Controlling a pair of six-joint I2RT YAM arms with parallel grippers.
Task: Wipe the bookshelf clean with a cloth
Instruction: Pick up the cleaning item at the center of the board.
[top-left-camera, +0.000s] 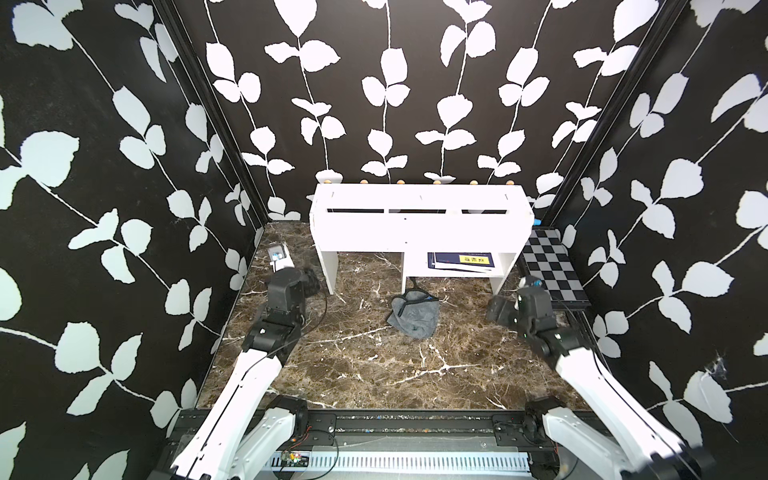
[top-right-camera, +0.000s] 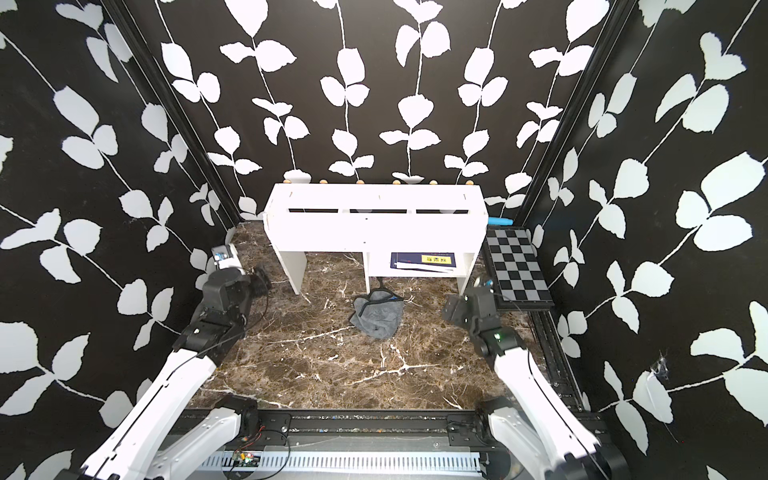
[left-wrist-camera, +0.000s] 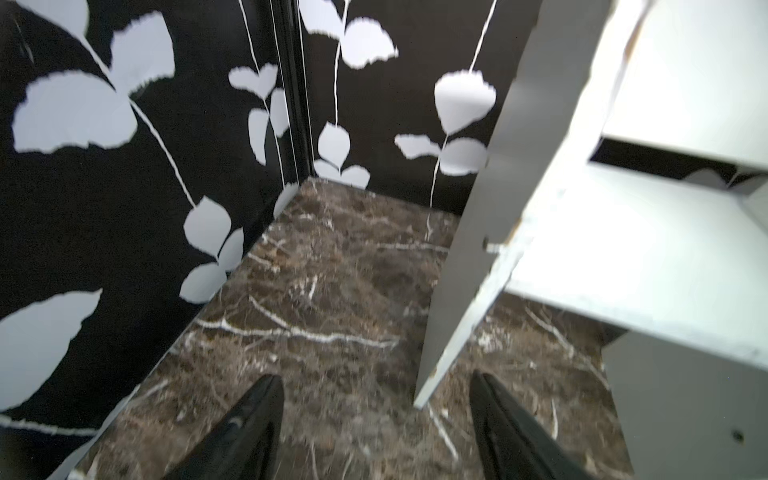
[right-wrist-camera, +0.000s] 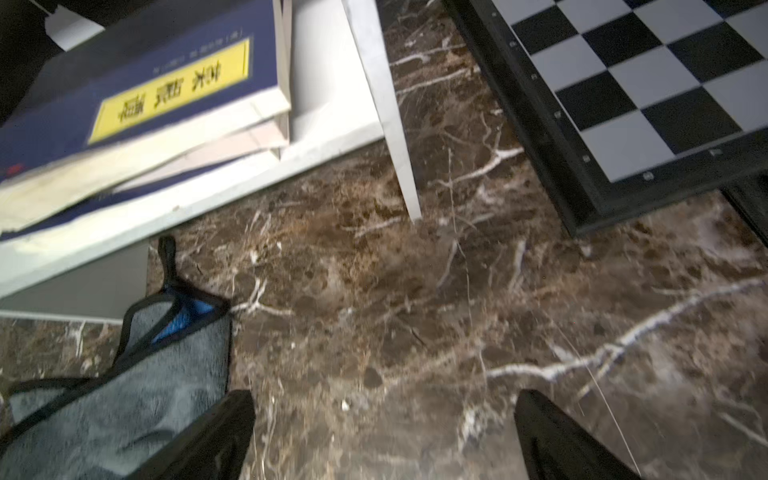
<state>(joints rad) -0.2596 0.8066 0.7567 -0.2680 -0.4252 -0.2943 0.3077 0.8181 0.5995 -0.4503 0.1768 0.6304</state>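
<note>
The white bookshelf (top-left-camera: 419, 224) (top-right-camera: 374, 226) stands against the back wall, with three narrow slots in its top. On the marble floor in front of it lies the crumpled grey cloth (top-left-camera: 415, 316) (top-right-camera: 379, 314) with dark edging. My left gripper (top-left-camera: 311, 279) (left-wrist-camera: 376, 384) is open and empty, low beside the bookshelf's left leg (left-wrist-camera: 457, 291). My right gripper (top-left-camera: 497, 309) (right-wrist-camera: 384, 401) is open too, just right of the cloth (right-wrist-camera: 124, 395), not touching it. The bookshelf's lower board (right-wrist-camera: 328, 104) lies ahead of it.
A stack of blue books (top-left-camera: 461, 259) (right-wrist-camera: 145, 83) lies in the bookshelf's lower right compartment. A black-and-white checkered board (top-left-camera: 548, 266) (right-wrist-camera: 644, 83) lies at the right wall. A small white device (top-left-camera: 279, 255) is mounted on my left wrist. Patterned walls enclose three sides.
</note>
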